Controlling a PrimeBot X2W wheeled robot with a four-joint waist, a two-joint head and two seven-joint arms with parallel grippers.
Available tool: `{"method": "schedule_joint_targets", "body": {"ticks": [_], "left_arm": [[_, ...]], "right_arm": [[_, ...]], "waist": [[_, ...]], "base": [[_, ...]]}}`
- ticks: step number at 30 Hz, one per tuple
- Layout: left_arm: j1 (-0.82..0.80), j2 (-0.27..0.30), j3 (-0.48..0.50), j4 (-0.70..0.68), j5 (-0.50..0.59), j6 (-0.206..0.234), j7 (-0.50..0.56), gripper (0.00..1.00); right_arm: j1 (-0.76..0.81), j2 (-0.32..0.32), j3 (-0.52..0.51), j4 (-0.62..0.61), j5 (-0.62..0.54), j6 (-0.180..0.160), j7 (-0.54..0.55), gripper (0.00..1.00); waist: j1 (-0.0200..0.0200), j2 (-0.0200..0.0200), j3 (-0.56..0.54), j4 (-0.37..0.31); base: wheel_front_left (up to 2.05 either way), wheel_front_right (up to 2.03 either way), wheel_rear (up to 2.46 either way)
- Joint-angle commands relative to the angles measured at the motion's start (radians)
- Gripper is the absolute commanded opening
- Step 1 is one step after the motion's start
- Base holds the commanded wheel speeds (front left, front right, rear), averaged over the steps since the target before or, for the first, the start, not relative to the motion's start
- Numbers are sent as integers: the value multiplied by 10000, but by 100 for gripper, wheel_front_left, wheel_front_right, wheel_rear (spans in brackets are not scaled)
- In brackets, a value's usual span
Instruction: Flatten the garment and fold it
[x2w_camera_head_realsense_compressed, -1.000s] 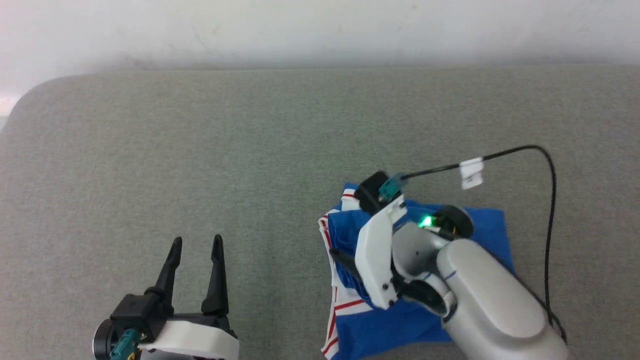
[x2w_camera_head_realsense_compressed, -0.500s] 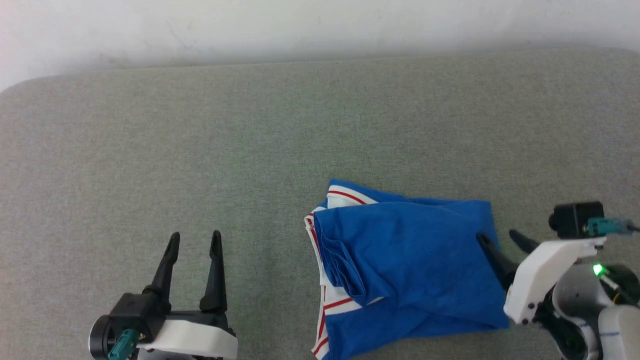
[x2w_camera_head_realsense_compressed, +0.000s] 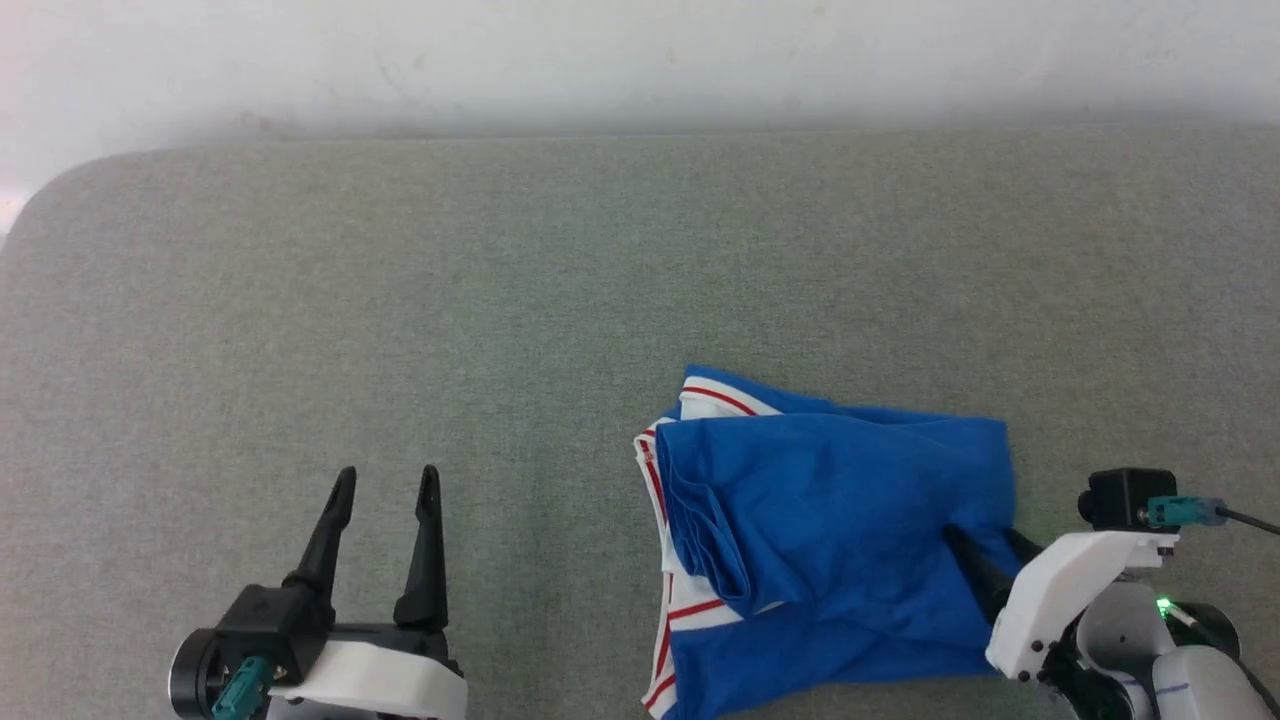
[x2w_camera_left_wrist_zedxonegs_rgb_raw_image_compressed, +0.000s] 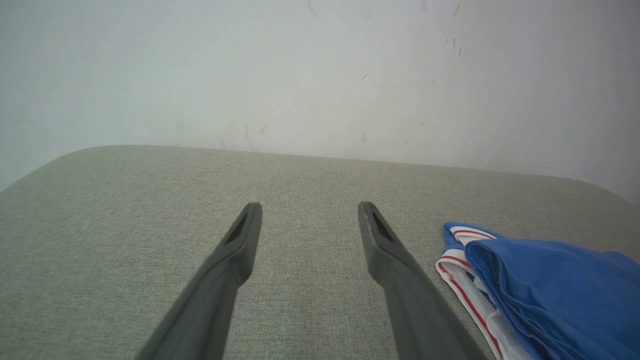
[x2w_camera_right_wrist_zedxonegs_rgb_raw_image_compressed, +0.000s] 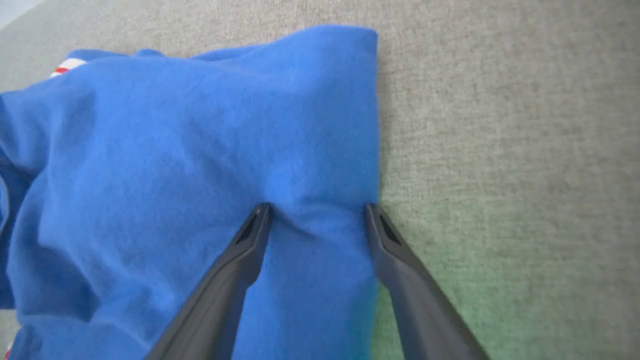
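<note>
Grey-green woven fabric-covered surface with rounded far-left corner, against a scuffed, evenly lit white wall.

Open grey surface spreads left of and beyond the garment; a wall bounds the far edge.

Support surface: flat pad, covered in grey-green woven fabric; far left corner is rounded. One item lies on the pad: garment, bright blue, laid right of centre, toward near edge. Garment is folded over on itself and creased; top layer is plain blue. White trim with red stripes is exposed along left edge. Right edge is straight, laid flat on fabric.
</note>
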Motion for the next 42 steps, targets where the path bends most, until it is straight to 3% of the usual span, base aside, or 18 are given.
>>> {"method": "schedule_joint_targets", "body": {"ticks": [1, 2, 3, 4, 9, 16, 21, 31, 36, 42], "left_arm": [[9, 48, -28, -47, 53, -52, 13, 100], [-7, 55, -41, -48, 51, -52, 25, 100], [-17, 58, -52, -47, 41, -52, 31, 100], [-22, 57, -60, -44, 30, -50, 32, 100], [28, 52, -57, -107, -29, -4, 16, 100], [-104, 124, -46, -442, 12, 64, -12, 100], [-342, 231, -79, -701, 126, 120, 52, 100], [-981, 423, -206, -1168, 412, 227, 229, 100], [-1580, 609, -147, -1586, 716, 360, 205, 100], [-2259, 861, -136, -1965, 1076, 446, 266, 100]], "right_arm": [[-277, 51, -64, 392, -21, -7, -92, 100], [-384, 62, -89, 646, -7, -7, -150, 59], [-493, 71, -101, 864, -13, -7, -233, 42], [-590, 78, -94, 1044, -20, -7, -314, 0], [-1024, 92, 114, 1287, 117, -7, -576, 0], [-1744, -170, 227, 608, 13, -7, -352, 0], [-2325, -1105, 227, 102, -138, -7, 306, 0], [-3311, -3797, -48, -1032, -62, -7, 1934, 0], [-3881, -4719, -669, -1190, -160, -7, 1919, 0], [-4419, -5323, -1382, -438, -499, -7, 1369, 0]], "waist": [[1, 0, -21, 79], [1, 0, -32, 94], [1, 0, -45, 105], [1, 0, -65, 113], [1, 0, -141, 9], [1, 0, 11, -425], [1, 0, 327, -836], [1, 0, 1531, -1665], [1, 0, 2518, -1860], [1, 0, 3508, -1857]], "base": [[0, 0, 0], [0, 0, 0], [0, 0, 0], [0, 0, 0], [0, 0, 0], [0, 0, 0], [0, 0, 0], [0, 0, 0], [0, 0, 0], [0, 0, 0]]}}
